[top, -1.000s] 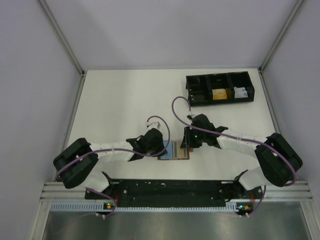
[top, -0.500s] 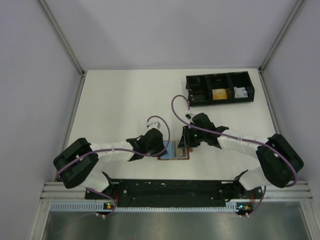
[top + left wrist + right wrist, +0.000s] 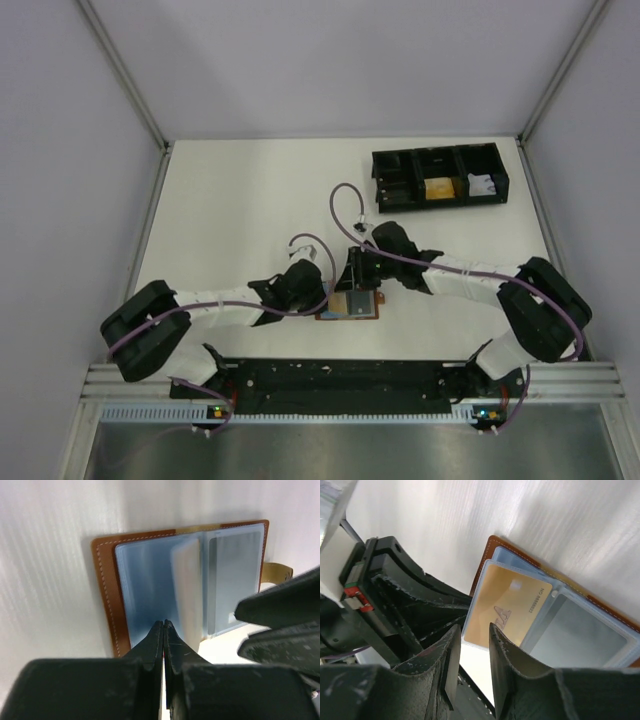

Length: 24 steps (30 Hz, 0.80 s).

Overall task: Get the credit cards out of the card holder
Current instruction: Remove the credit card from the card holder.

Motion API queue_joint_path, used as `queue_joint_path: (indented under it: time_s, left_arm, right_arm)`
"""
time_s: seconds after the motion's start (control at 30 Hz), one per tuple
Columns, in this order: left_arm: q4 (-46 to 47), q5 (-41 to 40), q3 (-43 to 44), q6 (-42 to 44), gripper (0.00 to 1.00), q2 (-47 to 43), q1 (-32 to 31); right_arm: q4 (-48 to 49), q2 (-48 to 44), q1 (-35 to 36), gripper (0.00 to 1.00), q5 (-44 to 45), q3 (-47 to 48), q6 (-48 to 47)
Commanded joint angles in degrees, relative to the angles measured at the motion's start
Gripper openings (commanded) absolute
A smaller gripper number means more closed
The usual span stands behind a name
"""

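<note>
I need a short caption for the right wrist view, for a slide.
Right gripper, jaws parted, at the open card holder, a gold card visible inside.

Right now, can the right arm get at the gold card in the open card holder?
Probably yes. The right tool, open, is at the near edge of the gold card with nothing between them. The left tool, shut, lies beside the card on the card holder, not over it.

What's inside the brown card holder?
The open card holder shows clear plastic sleeves and a gold card. Any cards under the top sleeves are covered, so I cannot tell.
</note>
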Motion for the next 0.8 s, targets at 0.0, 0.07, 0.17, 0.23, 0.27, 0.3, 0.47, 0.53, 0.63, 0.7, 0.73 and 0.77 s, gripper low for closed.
queue_joint_path:
  time_s: [0.0, 0.07, 0.17, 0.23, 0.27, 0.3, 0.47, 0.53, 0.63, 0.7, 0.73, 0.77]
  left_arm:
    - [-2.08, -3.34, -1.82, -0.96, 0.0, -4.51, -0.11]
    - [-2.17, -4.22, -2.43, -1.22, 0.0, -6.27, -0.02]
    - [-5.5, -5.98, -3.13, -1.31, 0.0, -9.17, -0.02]
    - [-8.05, -7.73, -3.31, -1.49, 0.0, -11.89, -0.02]
    - [-9.45, -8.96, -3.49, -1.49, 0.0, -13.3, -0.11]
    - [-11.03, -9.5, -3.58, -1.4, 0.0, -14.97, -0.02]
    - [-11.15, -8.54, -4.02, 0.61, 0.03, -21.74, -0.02]
    - [-8.95, -6.35, -3.06, 2.02, 0.04, -21.93, -0.02]
    - [-7.45, -3.97, -0.42, 3.52, 0.04, -19.21, -0.02]
    - [-7.19, -3.53, 1.6, 4.05, 0.04, -15.79, 0.06]
    - [-6.57, -2.83, 2.13, 4.31, 0.04, -14.29, 0.33]
    - [-5.96, -2.47, 2.57, 4.4, 0.03, -12.89, 0.5]
  right_arm:
    - [5.8, 3.25, 1.16, 0.29, -1.83, 2.38, 2.11]
    - [5.27, 4.13, 1.16, 0.3, -2.09, 3.17, 1.58]
    - [3.7, 4.31, 1.16, 0.3, -0.44, 3.97, 0.88]
    - [1.59, 3.78, 1.07, 0.3, 1.76, 4.32, -0.09]
    - [0.88, 3.35, 1.07, 0.3, 2.73, 4.15, -0.44]
    - [0.62, 2.91, 0.98, 0.3, 3.61, 3.88, -0.61]
    - [0.88, 1.23, 0.1, 0.3, 5.99, 1.25, -0.44]
    - [2.36, 0.97, -0.34, 0.3, 6.17, -0.33, 0.26]
    - [5.35, 0.53, -0.69, 0.3, 6.08, -2.53, 1.58]
    - [6.32, 0.79, -1.13, 0.31, 5.82, -3.23, 1.84]
    - [6.76, 0.88, -1.3, 0.31, 5.82, -3.59, 1.84]
    - [7.2, 0.88, -1.48, 0.31, 5.9, -4.02, 2.02]
